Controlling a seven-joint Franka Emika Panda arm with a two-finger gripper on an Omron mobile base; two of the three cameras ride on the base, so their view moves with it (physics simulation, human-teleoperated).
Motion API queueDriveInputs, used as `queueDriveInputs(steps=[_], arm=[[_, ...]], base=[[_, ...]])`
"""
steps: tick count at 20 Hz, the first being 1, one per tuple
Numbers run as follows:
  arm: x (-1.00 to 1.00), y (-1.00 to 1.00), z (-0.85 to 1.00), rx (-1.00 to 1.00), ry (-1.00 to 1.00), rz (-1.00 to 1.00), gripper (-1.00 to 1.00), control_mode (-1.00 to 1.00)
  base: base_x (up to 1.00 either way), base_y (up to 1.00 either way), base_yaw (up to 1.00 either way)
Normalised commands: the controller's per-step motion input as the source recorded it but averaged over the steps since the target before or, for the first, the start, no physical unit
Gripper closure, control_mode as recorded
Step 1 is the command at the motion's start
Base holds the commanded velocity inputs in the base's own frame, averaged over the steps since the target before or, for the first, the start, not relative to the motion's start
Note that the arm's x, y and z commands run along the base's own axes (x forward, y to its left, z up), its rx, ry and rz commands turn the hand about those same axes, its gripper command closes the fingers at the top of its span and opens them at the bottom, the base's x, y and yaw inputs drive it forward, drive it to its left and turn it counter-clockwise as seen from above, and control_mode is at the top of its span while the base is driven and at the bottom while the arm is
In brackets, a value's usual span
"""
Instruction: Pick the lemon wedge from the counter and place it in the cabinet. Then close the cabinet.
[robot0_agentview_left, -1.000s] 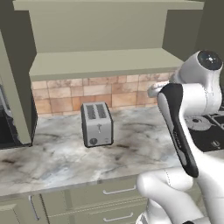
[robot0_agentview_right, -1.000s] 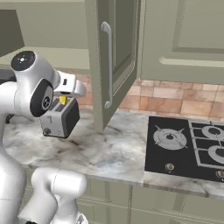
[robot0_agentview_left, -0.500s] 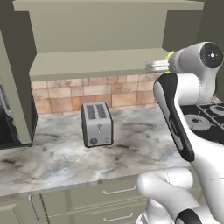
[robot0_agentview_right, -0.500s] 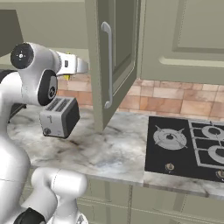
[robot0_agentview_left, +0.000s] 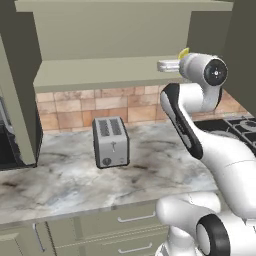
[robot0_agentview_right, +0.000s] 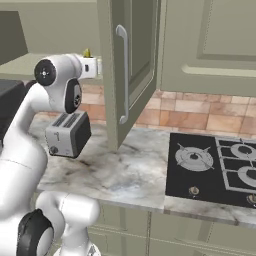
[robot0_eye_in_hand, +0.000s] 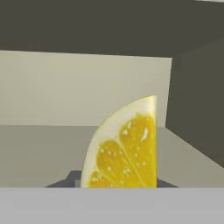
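A: What has changed?
B: The arm has swung its hand higher, up to the open cabinet (robot0_agentview_left: 115, 75) shelf, above the counter (robot0_agentview_left: 75, 180) and toaster (robot0_agentview_left: 110, 142).

A: And the lemon wedge (robot0_eye_in_hand: 124, 146)?
B: Pinched upright in the gripper (robot0_eye_in_hand: 118, 183), fingers closed on it: bright yellow pulp, pale rind, at the shelf's front edge.
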Motion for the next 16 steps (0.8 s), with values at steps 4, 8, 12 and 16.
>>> queueDriveInputs(steps=[4,8,12,16], arm=[[0.75,0.00,0.54,0.01,0.14,-0.08,1.00,-1.00],[0.72,0.02,0.40,0.00,0.21,-0.07,1.00,-1.00],[0.73,0.11,0.02,0.00,0.19,-0.03,1.00,-1.00],[0.74,0.18,-0.14,0.00,0.09,-0.01,1.00,-1.00]], base=[[0.00,0.00,0.00],[0.00,0.00,0.00],[0.00,0.00,0.00],[0.00,0.00,0.00]])
